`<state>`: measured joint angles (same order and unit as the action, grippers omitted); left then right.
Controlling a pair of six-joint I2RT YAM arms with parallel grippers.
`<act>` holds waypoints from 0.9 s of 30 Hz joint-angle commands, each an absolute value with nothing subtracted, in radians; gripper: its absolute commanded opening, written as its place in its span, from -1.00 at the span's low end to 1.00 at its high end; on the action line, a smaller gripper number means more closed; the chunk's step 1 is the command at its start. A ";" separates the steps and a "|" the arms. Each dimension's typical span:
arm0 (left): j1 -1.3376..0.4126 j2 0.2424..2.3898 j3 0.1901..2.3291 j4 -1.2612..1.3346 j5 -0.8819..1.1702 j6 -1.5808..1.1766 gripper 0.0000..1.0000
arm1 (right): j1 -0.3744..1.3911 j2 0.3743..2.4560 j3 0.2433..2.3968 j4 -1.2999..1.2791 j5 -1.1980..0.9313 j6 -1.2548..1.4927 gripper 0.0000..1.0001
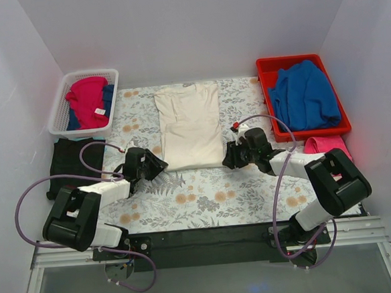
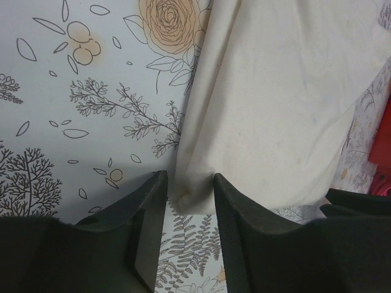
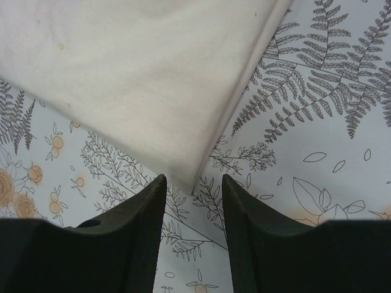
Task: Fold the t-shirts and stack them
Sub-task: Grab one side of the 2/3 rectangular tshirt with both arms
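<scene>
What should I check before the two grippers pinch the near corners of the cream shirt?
1. The left gripper is open: ok, jaws apart.
2. The near left corner of the cream shirt lies between its fingers: ok.
3. The right gripper is open: ok, jaws apart.
4. The near right corner lies between its fingers: ok, but only the tip reaches the gap.
5. The fingers are low enough to catch the cloth: cannot tell.
6. Nothing lies on the shirt: ok; the basket and the red tray stand aside.
</scene>
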<state>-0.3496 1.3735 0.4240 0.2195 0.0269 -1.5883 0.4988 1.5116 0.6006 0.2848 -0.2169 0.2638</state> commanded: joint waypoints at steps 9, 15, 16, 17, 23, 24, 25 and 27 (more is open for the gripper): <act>-0.341 1.419 0.379 0.264 0.060 -1.586 -0.45 | 0.500 1.578 0.554 0.440 -0.293 0.293 -0.08; -0.341 1.433 0.379 0.265 0.071 -1.585 -0.68 | 0.500 1.611 0.551 0.459 -0.324 0.311 -0.16; -0.339 1.434 0.379 0.264 0.071 -1.583 -0.74 | 0.500 1.612 0.552 0.460 -0.331 0.311 -0.18; -0.341 1.434 0.379 0.264 0.071 -1.583 -0.80 | 0.500 1.612 0.549 0.459 -0.333 0.313 -0.29; -0.341 1.417 0.376 0.279 0.101 -1.562 -1.00 | 0.500 1.612 0.525 0.457 -0.356 0.313 -0.97; -0.341 1.405 0.373 0.276 0.104 -1.557 -1.00 | 0.500 1.612 0.519 0.457 -0.357 0.314 -0.97; -0.341 1.398 0.373 0.275 0.106 -1.554 -1.00 | 0.500 1.609 0.508 0.457 -0.359 0.314 -0.97; -0.341 1.378 0.367 0.253 0.110 -1.552 -1.00 | 0.500 1.592 0.492 0.457 -0.354 0.316 -0.97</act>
<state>-0.3424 1.4193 0.3935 0.3092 0.0902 -1.5814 0.4973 1.6024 0.5339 0.4885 -0.3332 0.3161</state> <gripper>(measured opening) 0.029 0.024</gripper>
